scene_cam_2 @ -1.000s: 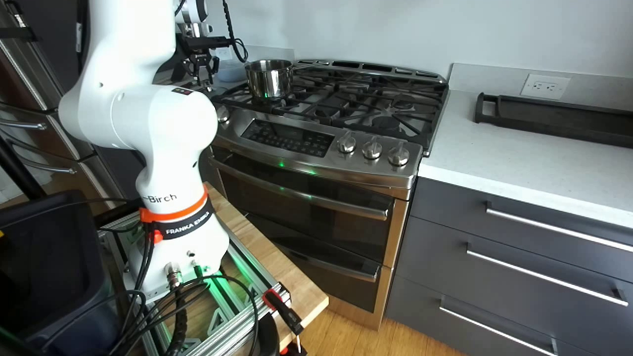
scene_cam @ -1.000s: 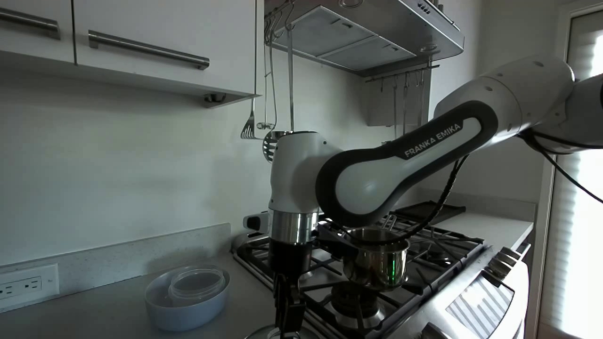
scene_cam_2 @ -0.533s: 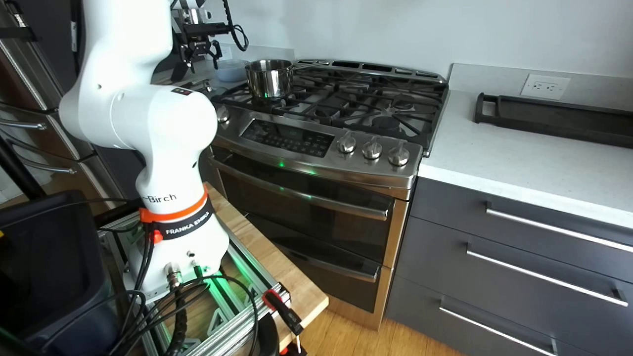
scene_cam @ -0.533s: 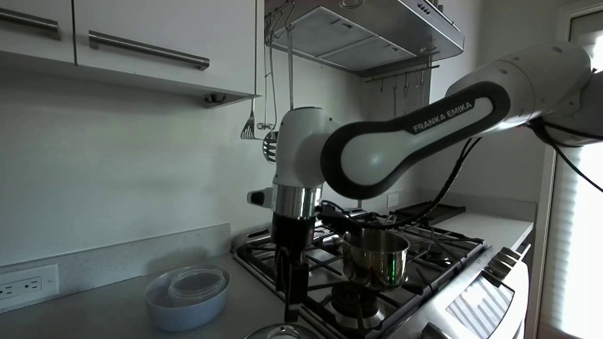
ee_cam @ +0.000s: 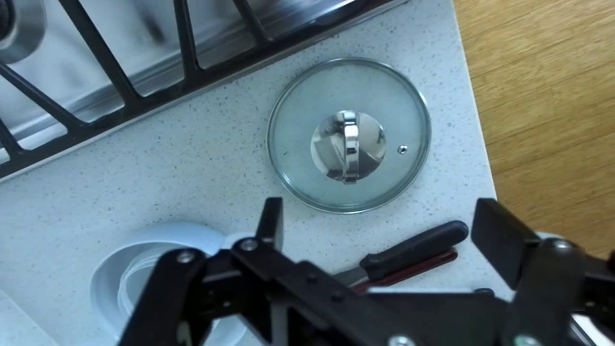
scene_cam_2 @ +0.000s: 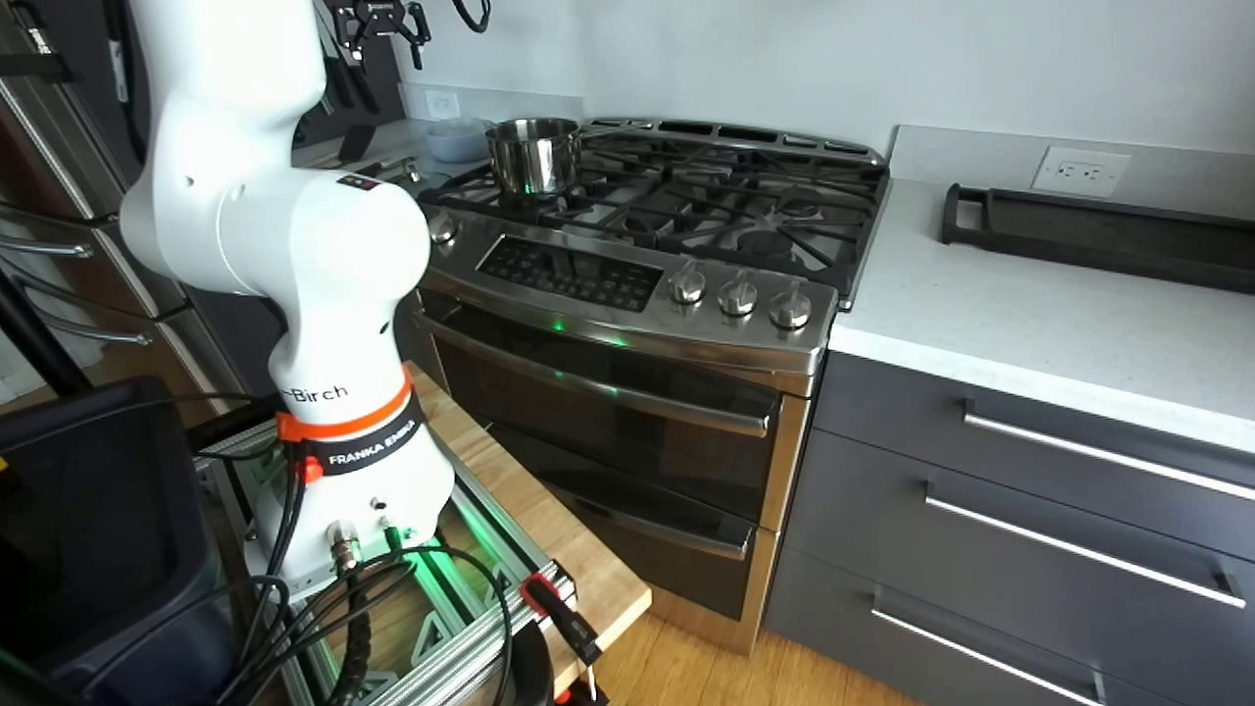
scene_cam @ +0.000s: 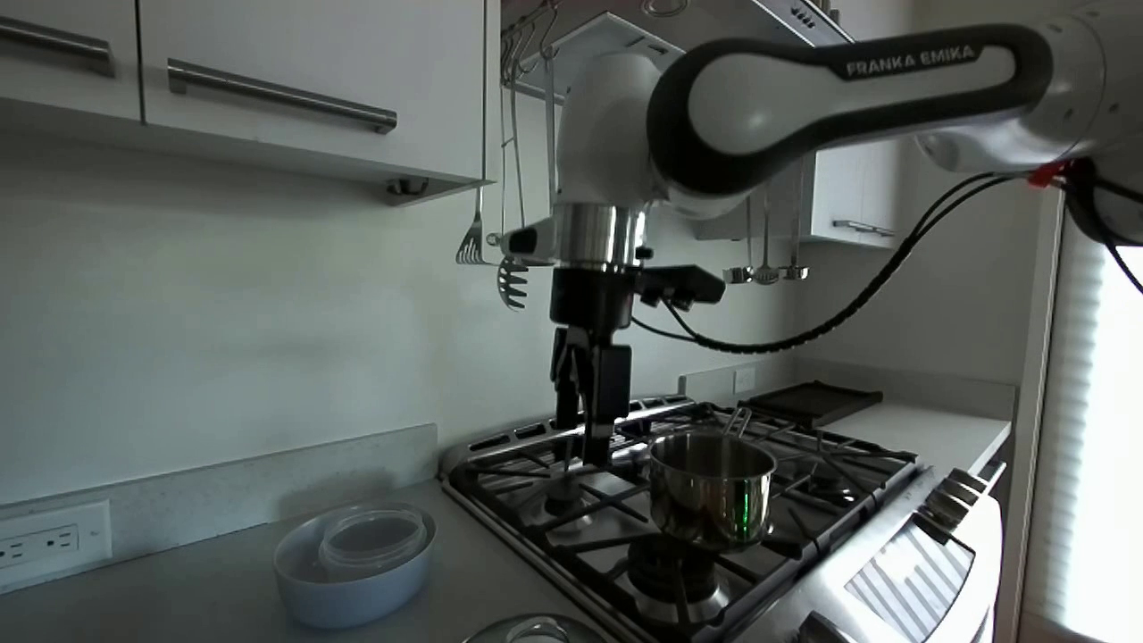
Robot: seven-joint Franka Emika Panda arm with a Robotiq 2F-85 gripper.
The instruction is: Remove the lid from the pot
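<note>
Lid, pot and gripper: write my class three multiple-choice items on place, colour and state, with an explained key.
1. Where does the lid lie?
A on a burner
B on the floor
C on the counter

2. What colour is the pot?
A silver
B red
C blue

3. How does the gripper stand?
A shut on the lid
B open
C shut on the pot

1 C: the wrist view shows counter all round it.
2 A: an exterior view shows its shiny steel side.
3 B: the wrist view shows its jaws wide apart, holding nothing.
</note>
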